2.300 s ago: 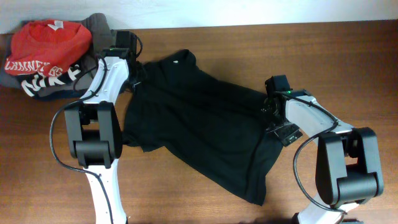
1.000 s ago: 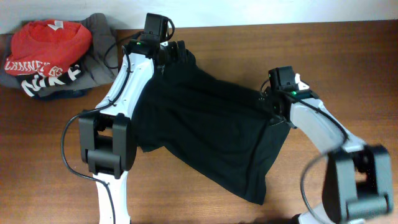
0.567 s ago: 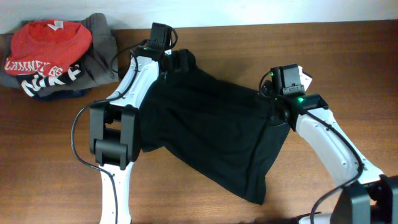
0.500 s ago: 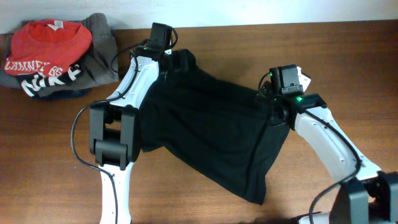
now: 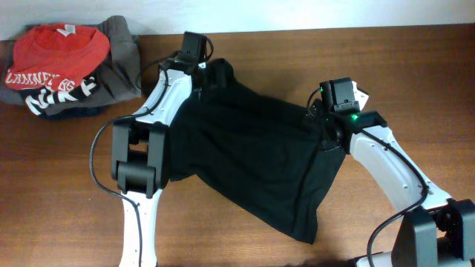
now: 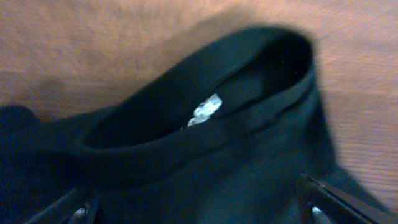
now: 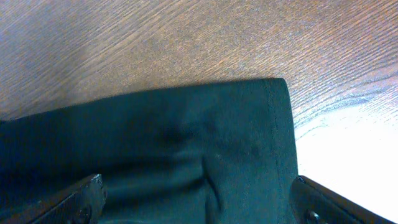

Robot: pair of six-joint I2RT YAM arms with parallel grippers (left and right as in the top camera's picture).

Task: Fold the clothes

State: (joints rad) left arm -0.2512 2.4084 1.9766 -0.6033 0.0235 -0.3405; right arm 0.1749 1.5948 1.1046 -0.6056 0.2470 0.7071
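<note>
1. Black garment (image 5: 252,159), one item. It lay unfolded and creased on the table (image 5: 415,67), near the middle. It ran from its collar (image 6: 205,146) at 11 o'clock down to a loose corner at 5 o'clock.
2. Your left gripper (image 6: 199,208) sat at the garment's 11 o'clock end, over the collar.
   - The jaws stood spread wide and closed on nothing.
   - In the left wrist view only the fingertips (image 6: 329,199) showed, at the 5 and 7 o'clock corners.
   - The collar opening lay between them and ahead, toward 12 o'clock, and black cloth filled the gap from tip to tip.
   - You could not tell whether the tips touched the cloth.
3. White tag (image 6: 205,111), one item, was inside the collar at its back edge. It lay ahead of your left gripper, toward 12 o'clock.
4. Your right gripper (image 7: 199,205) sat at the garment's 3 o'clock edge, over a sleeve end.
   - The jaws were likewise spread wide, gripping nothing.
   - In the right wrist view the fingers (image 7: 81,196) showed at the 7 and 5 o'clock corners, with the sleeve spanning the space between them.
   - The stitched hem ran just inside the 5 o'clock finger, and bare wood lay beyond at 12 and 3 o'clock.
5. Side pile, at the table's 10 o'clock corner, apart from the black garment.
   - A red shirt (image 5: 59,48) with white lettering was on top.
   - A grey garment (image 5: 122,44) was beneath it.
   - A dark piece (image 5: 59,93) with white lettering was at the pile's 6 o'clock edge.
</note>
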